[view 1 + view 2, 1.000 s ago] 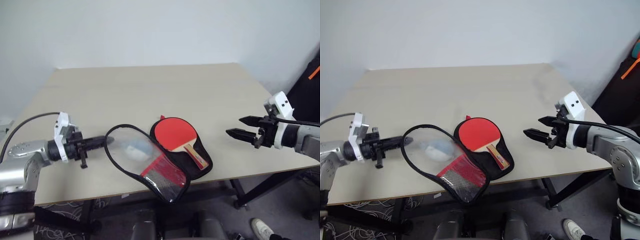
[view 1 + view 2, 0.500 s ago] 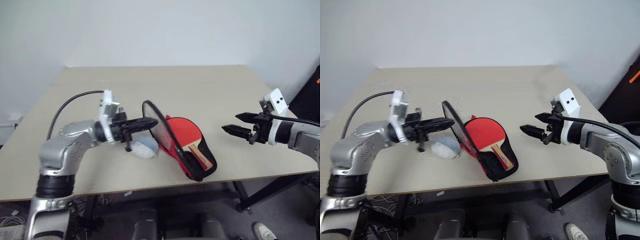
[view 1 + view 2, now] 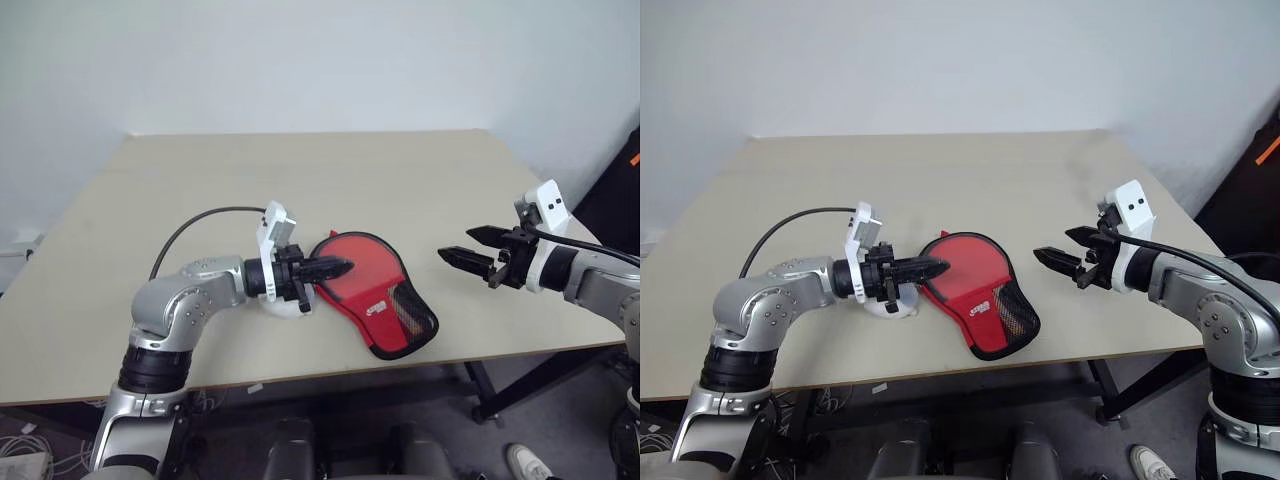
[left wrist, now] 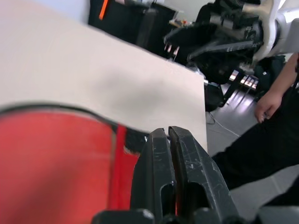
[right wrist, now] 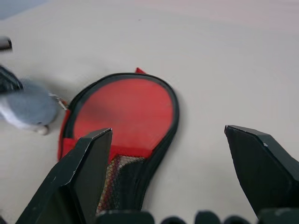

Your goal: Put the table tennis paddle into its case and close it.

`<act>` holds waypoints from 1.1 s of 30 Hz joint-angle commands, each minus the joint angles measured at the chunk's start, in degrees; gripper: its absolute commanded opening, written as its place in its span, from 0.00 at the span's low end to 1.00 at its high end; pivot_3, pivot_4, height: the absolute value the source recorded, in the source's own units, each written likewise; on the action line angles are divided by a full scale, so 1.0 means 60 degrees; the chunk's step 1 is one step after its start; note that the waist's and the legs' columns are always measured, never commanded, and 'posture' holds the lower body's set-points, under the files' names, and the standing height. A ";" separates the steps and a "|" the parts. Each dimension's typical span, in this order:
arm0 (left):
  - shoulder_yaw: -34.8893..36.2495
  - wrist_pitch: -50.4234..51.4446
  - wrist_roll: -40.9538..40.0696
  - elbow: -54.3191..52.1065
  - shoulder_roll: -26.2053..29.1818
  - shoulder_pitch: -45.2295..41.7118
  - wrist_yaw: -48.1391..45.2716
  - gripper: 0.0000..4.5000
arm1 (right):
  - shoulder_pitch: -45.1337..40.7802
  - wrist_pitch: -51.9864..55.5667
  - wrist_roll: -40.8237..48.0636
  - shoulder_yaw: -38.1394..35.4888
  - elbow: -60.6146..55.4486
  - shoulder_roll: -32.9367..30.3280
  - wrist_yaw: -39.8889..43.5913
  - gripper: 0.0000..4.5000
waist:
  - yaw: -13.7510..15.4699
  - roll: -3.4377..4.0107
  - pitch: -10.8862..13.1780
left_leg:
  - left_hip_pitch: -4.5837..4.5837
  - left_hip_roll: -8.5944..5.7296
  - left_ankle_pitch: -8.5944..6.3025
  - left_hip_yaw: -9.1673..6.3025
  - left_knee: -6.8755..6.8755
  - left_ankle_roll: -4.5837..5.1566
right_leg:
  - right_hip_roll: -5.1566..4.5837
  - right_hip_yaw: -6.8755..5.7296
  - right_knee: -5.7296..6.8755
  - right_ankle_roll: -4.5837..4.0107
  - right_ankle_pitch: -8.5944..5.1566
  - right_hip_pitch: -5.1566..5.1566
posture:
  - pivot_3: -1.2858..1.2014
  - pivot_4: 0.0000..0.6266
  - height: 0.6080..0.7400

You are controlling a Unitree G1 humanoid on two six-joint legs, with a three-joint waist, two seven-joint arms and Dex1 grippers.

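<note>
Lying flat on the beige worktop, near its front edge, the case is folded shut with its red outer face and white logo upward and its black mesh pocket at the narrow end toward the front. Black trim runs round its rim. Whether the zip is drawn cannot be told. The table tennis paddle cannot be made out; the closed flap covers the interior. The left gripper points toward the robot's right, its tip over the left edge of the case's round end, with the fingers pressed almost together; they hover above the case and do not pinch the trim. A grey-blue and white plush toy sits on the worktop just beside the case, under the left gripper's wrist. The right gripper hangs above the worktop, apart from the case on its right, fingers spread wide and holding nothing. A person's hand shows beyond the worktop's far edge in the left wrist view.
</note>
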 commanded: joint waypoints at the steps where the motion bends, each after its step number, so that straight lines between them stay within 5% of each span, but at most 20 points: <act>1: 0.0011 0.0637 -0.0546 -0.0862 -0.0083 0.0259 0.0405 0.27 | -0.0061 0.0003 0.0186 -0.0303 -0.0373 0.0064 -0.0188 0.93 | 0.0001 0.0000 0.0000 | -0.0001 -0.0001 0.0000 0.0000 0.0000 0.0000 | -0.0001 -0.0001 0.0000 0.0000 0.0000 0.0000 | 0.52 0.00 0.35; 10: -0.0301 0.2645 -0.1166 -0.1526 -0.0870 0.0721 0.2086 0.98 | -0.0031 -0.0019 0.0286 -0.0112 -0.0392 0.0318 -0.0383 0.93 | 0.0001 0.0002 0.0000 | 0.0001 -0.0002 0.0000 -0.0007 0.0001 0.0000 | 0.0002 -0.0007 0.0000 0.0000 0.0000 0.0014 | 0.52 0.00 0.35; 21: 0.0375 0.5586 -0.2604 -0.1667 -0.1372 0.0905 0.3149 0.99 | 0.0067 -0.0045 0.0318 0.0012 -0.0505 0.0648 -0.0565 0.93 | 0.0002 0.0002 0.0000 | 0.0007 -0.0004 0.0000 -0.0014 0.0001 0.0000 | 0.0000 -0.0011 -0.0001 0.0000 0.0000 0.0024 | 0.52 0.00 0.35; 33: 0.0246 0.6002 -0.2425 -0.0950 -0.1573 0.0941 0.3967 0.99 | 0.0280 0.0016 0.0427 -0.0080 -0.0788 0.0898 -0.0883 0.93 | 0.0004 0.0005 -0.0001 | 0.0007 -0.0005 -0.0002 -0.0014 -0.0001 -0.0003 | -0.0005 -0.0011 -0.0001 0.0000 0.0000 0.0009 | 0.52 0.00 0.35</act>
